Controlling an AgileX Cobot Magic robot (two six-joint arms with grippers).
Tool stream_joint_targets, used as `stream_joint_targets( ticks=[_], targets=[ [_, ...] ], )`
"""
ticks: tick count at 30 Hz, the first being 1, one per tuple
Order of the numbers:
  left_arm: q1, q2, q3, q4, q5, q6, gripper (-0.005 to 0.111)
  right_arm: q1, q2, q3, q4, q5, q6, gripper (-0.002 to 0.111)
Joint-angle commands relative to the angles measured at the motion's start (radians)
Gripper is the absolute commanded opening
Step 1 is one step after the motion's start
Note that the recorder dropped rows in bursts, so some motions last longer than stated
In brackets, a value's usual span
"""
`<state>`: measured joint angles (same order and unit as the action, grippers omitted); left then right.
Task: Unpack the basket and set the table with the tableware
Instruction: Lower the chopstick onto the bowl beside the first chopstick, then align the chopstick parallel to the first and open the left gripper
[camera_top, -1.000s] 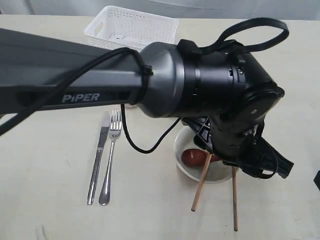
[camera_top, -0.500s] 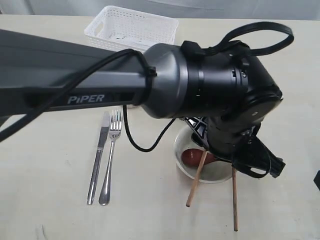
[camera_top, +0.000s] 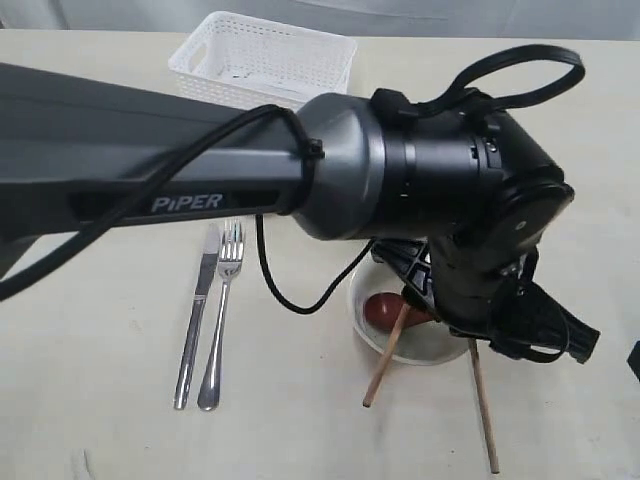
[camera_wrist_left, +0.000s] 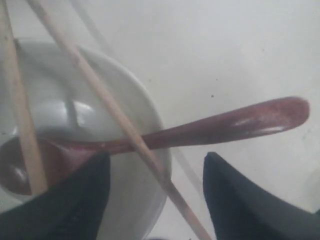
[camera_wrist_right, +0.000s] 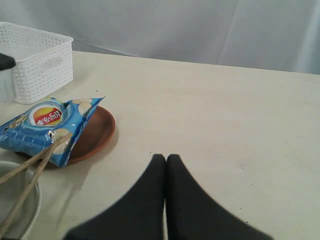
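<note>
hovering over the bowl (camera_wrist_left: 142, 107), the left pincer (camera_wrist_left: 155, 159) (spread wide) straddles a chopstick (camera_wrist_left: 117, 117) lying across the spoon (camera_wrist_left: 225, 125).

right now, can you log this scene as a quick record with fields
basket: far end of table
bowl: spoon in it, chopsticks resting across it
knife and fork: side by side on table
plate: snack packet lying on it
left claw: open, over spoon handle
right claw: shut, holding nothing
</note>
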<state>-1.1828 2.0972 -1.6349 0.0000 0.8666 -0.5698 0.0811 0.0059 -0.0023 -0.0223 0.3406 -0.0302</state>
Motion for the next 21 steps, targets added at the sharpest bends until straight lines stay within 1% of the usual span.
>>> stream_joint_targets(
  ticks=[1,7,13,16,19,21],
  targets=[
    [0.008,-0.004,-0.070,0.021,0.054,0.005,0.053,-0.005,-0.006,0.002,-0.005,-0.002,0.000,-0.001],
    [0.034,-0.004,-0.159,0.023,0.184,0.044,0.053,-0.005,-0.006,0.002,-0.005,-0.002,0.000,-0.001],
    [0.054,0.002,-0.166,0.097,0.329,0.050,0.053,-0.005,-0.006,0.002,-0.005,-0.002,0.000,-0.001],
    [0.054,0.004,-0.163,0.089,0.325,0.054,0.053,-0.005,-0.006,0.002,-0.005,-0.002,0.000,-0.001],
    [0.054,0.013,-0.163,0.027,0.272,0.062,0.053,-0.005,-0.006,0.002,-0.005,-0.002,0.000,-0.001],
    [0.054,0.024,-0.163,0.021,0.252,0.069,0.053,-0.005,-0.006,0.002,-0.005,-0.002,0.000,-0.001]
  ],
)
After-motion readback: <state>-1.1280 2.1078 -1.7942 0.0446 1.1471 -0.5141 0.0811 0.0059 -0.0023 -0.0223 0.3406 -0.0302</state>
